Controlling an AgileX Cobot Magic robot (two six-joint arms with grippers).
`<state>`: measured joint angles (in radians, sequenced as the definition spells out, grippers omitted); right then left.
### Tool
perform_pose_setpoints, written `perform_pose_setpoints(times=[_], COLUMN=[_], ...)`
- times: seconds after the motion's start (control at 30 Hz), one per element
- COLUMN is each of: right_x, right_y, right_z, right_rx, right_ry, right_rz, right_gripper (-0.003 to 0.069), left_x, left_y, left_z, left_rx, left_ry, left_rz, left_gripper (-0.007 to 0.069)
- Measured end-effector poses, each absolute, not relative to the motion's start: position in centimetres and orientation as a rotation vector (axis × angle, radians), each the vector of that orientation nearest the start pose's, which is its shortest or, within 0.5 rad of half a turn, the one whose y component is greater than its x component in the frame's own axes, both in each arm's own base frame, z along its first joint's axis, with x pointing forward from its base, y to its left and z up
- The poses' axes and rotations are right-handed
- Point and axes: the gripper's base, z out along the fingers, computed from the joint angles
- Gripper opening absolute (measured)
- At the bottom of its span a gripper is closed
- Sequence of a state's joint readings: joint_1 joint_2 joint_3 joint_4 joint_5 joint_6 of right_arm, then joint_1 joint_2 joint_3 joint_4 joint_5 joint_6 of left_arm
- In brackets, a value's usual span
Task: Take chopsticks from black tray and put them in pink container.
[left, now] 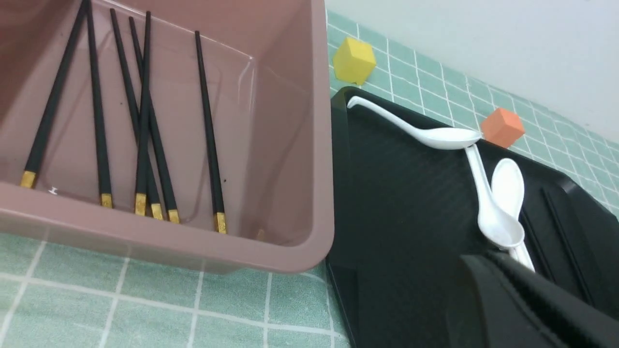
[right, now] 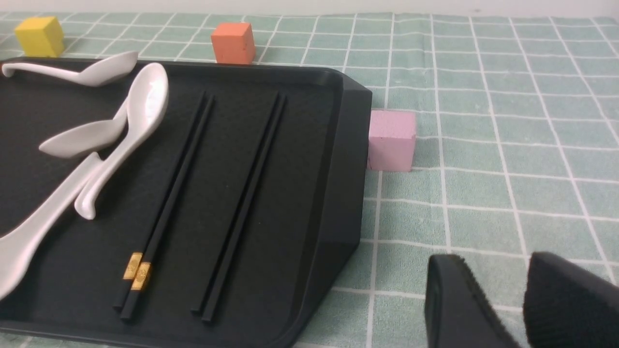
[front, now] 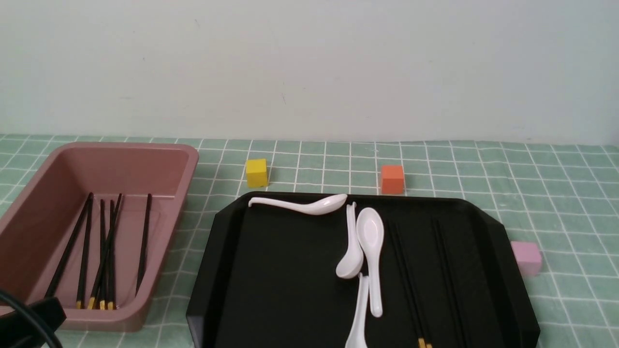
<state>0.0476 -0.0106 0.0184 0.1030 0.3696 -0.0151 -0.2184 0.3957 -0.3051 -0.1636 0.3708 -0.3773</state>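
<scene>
Two pairs of chopsticks lie side by side on the right part of the black tray (front: 271, 270): one pair (right: 169, 203) shows gold ends, the other pair (right: 242, 203) lies closer to the tray's right rim. Several more chopsticks (front: 104, 251) rest inside the pink container (front: 121, 166) at the left. My left gripper (left: 488, 258) hovers by the near left corner of the container, shut and holding nothing. My right gripper (right: 495, 258) is open over the cloth, to the right of the tray, with only tablecloth between its fingers.
Several white spoons (front: 370, 241) lie mid-tray, left of the chopsticks. A yellow cube (front: 256, 172) and an orange cube (front: 392, 179) stand behind the tray. A pale pink cube (front: 526, 257) sits against the tray's right rim. A green checked cloth (front: 570, 203) covers the table.
</scene>
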Motion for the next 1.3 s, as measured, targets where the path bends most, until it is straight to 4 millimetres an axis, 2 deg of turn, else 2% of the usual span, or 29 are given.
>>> perform_pose_setpoints(times=[0.17, 0.33, 0.57, 0.8, 1.3], right_x=[5.2, 5.2, 5.2, 5.2, 5.2], right_y=[0.6, 0.6, 0.6, 0.6, 0.6], right_z=[17.4, 17.4, 17.4, 17.4, 17.4], right_rx=[0.005, 0.005, 0.005, 0.005, 0.004], right_ry=[1.861, 1.861, 1.861, 1.861, 1.861], right_rz=[0.124, 0.124, 0.124, 0.124, 0.123], right_gripper=[0.024, 0.024, 0.024, 0.024, 0.024], left_x=[8.7, 7.3, 5.3, 5.1, 5.2], left_y=[-2.3, -1.5, -0.4, -0.4, -0.4], left_z=[25.5, 24.8, 20.5, 16.9, 16.9], left_rx=[-0.226, -0.145, -0.23, -0.248, -0.248], left_ry=[1.964, 1.894, 1.828, 1.896, 1.888], left_rz=[-0.492, -0.386, -0.29, -0.274, -0.274], left_gripper=[-0.0013, -0.0013, -0.0012, -0.0009, 0.0003])
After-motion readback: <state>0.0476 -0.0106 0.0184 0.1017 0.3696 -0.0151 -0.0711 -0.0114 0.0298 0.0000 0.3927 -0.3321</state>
